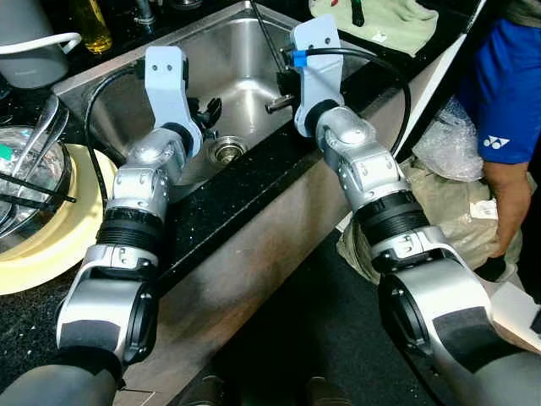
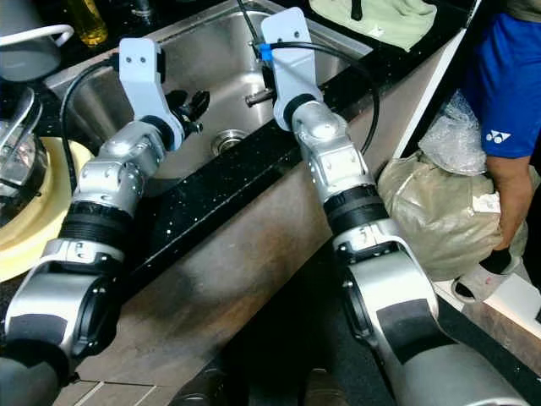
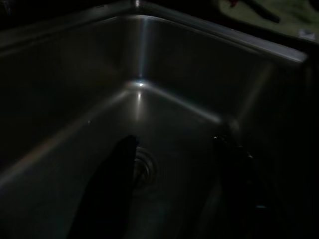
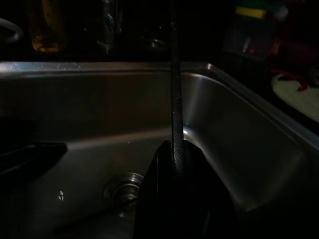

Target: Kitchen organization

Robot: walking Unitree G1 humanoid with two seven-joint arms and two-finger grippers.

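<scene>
Both arms reach over the black counter into a stainless steel sink. My left gripper hangs just above the drain; in the left wrist view its fingers stand well apart with nothing between them. Over the sink's right half, my right gripper is shut on a thin dark utensil handle. The handle slants up towards the sink's back rim. Its lower end is hidden behind the wrist mount.
On the counter to the left, a yellow dish holds a glass bowl with utensils. An oil bottle and a grey appliance stand behind. A green cloth lies at the back right. A person in blue stands beside a bag.
</scene>
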